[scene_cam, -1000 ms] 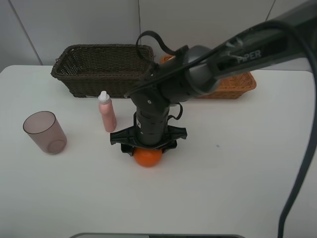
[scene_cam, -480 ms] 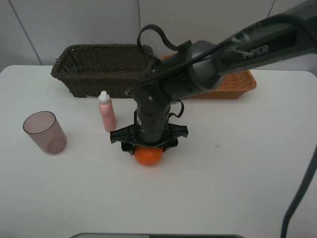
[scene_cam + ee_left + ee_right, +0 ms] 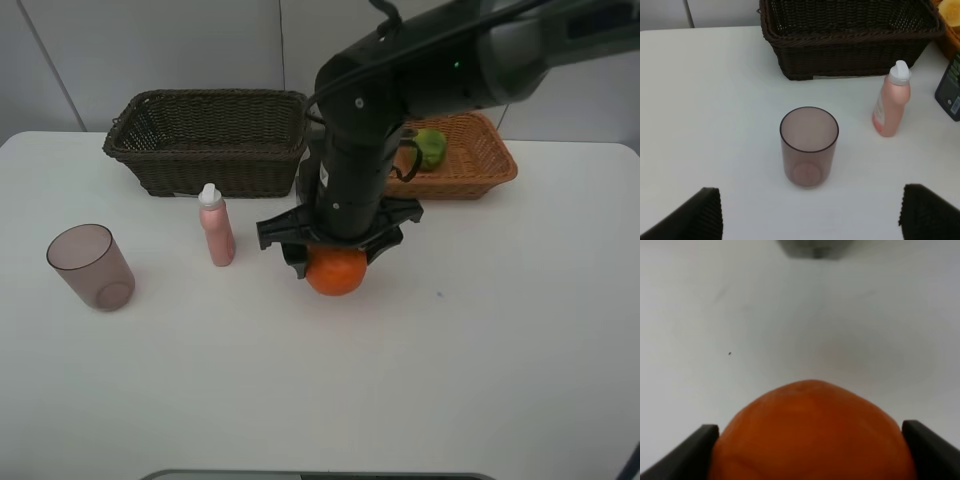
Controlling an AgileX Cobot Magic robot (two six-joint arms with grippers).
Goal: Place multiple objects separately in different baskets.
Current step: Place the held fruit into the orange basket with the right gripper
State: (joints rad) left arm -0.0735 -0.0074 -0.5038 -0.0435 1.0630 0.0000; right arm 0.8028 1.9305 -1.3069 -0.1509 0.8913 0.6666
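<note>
clamping the orange [image 3: 336, 276], the right gripper [image 3: 336, 258] points straight down over the middle of the table [image 3: 500, 350], its two black fingers [image 3: 293, 258] pressed against opposite sides of the fruit. in the right wrist view the orange [image 3: 812, 425] fills the space between the finger tips, so this gripper [image 3: 813, 450] is part closed around it; a faint shadow lies on the white table past the fruit, and the orange is held clear of the table.

just to the left of that gripper in the high view stands the pink bottle [image 3: 215, 228], upright with its white cap on, near the gripper but apart from it. behind the gripper sit both baskets: the dark basket [image 3: 205, 165] behind and to the left, the tan basket [image 3: 480, 168] behind and to the right, partly hidden by the arm. a green fruit [image 3: 430, 147] lies in the tan basket.

the left gripper [image 3: 816, 212] is out of the high view; its wrist view shows only the two finger tips, set wide apart with nothing between them. ahead of it, centred between the tips, stands the cup [image 3: 809, 145], upright with its mouth up and apart from both tips. beyond the cup and off to one side is the pink bottle [image 3: 891, 102], and past that the edge of a green bottle [image 3: 951, 90]. the dark basket [image 3: 850, 62] stands farther on, behind all three. in the high view the cup [image 3: 90, 266] is well left of the right gripper.
</note>
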